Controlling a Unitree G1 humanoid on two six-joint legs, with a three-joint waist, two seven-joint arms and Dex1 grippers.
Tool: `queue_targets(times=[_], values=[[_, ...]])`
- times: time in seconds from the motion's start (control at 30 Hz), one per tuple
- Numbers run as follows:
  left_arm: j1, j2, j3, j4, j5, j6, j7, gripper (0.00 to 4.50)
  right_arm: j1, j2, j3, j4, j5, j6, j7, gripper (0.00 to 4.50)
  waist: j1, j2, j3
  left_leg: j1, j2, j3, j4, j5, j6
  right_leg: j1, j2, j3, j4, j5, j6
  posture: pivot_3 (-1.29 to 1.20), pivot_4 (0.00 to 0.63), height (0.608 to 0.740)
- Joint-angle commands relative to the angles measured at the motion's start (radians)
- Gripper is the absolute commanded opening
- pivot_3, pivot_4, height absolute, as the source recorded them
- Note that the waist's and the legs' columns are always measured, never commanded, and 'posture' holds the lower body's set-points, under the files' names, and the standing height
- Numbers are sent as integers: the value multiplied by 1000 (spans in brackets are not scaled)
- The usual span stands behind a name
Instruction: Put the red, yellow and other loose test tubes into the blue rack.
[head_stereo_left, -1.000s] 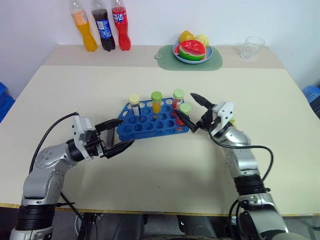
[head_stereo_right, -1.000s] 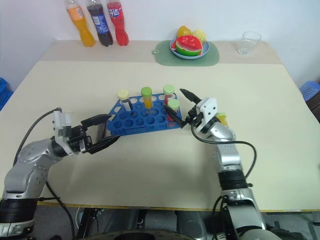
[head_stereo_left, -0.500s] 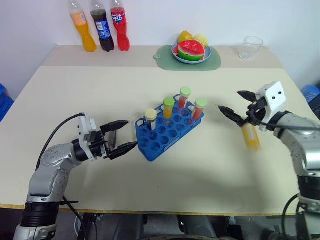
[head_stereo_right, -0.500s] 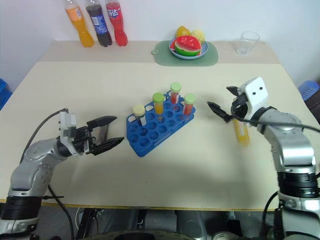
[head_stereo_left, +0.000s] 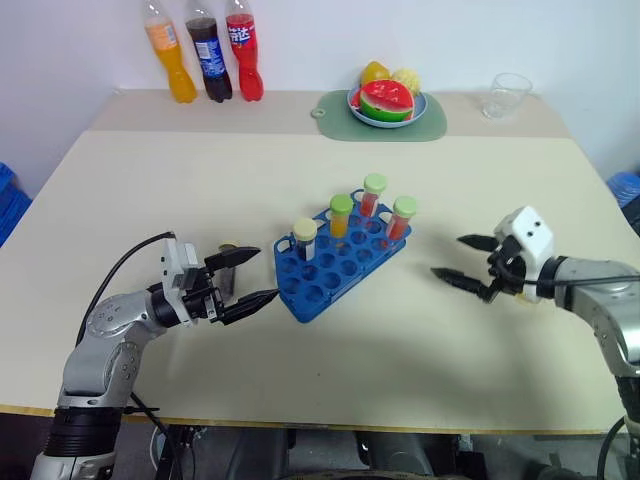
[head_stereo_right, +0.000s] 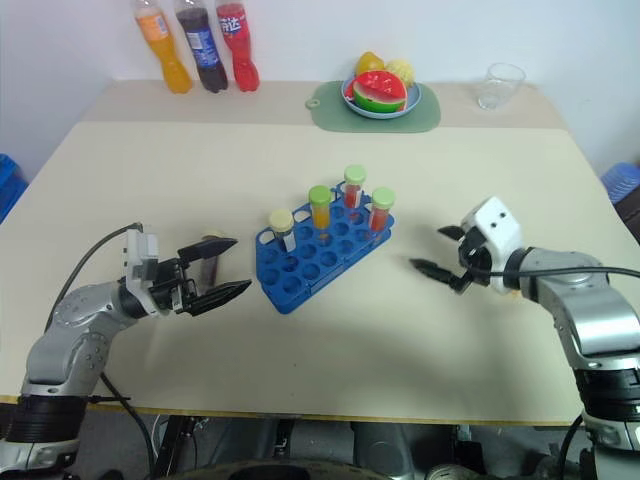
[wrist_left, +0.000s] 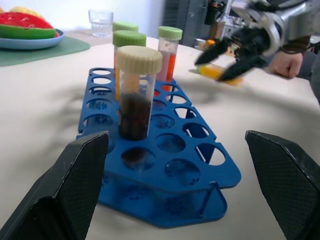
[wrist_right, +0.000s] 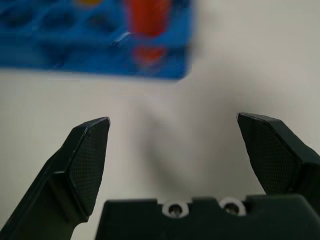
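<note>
Left arm: upper arm and forearm reach forward from the near left, elbow bent, with a black cable looping over the wrist. The left gripper (head_stereo_left: 243, 277) points roughly level toward the centre of the scene, its jaws spread wide with nothing between them; in the left wrist view the two black fingers (wrist_left: 75, 190) rise at either side of the frame, well apart. Right arm: silver forearm extends in from the near right, with a white housing above the wrist. The right gripper (head_stereo_left: 462, 259) points toward the centre and slightly downward, its jaws likewise spread wide and empty. The two grippers face one another, well apart.
</note>
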Motion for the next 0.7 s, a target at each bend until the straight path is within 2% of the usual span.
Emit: queue_targets(times=[0.03,0.27,0.7], values=[[-18,16,30,-1,-7,-15,-2,4500,11,5,8,-43,-6,-66,24,4485,-2,0,0,0,0,0,0,0,0,0,0,0,0,0,0,0,150,740],[-45,31,46,30,-15,-17,-6,4500,-7,74,85,-88,60,-67,94,4485,1,0,0,0,0,0,0,0,0,0,1,0,0,0,0,0,150,740],[-12,49,82,20,-15,-25,-9,4500,-88,139,259,-33,35,-131,232,4485,3,0,0,0,0,-1,0,0,0,0,0,-1,0,0,0,0,150,740]])
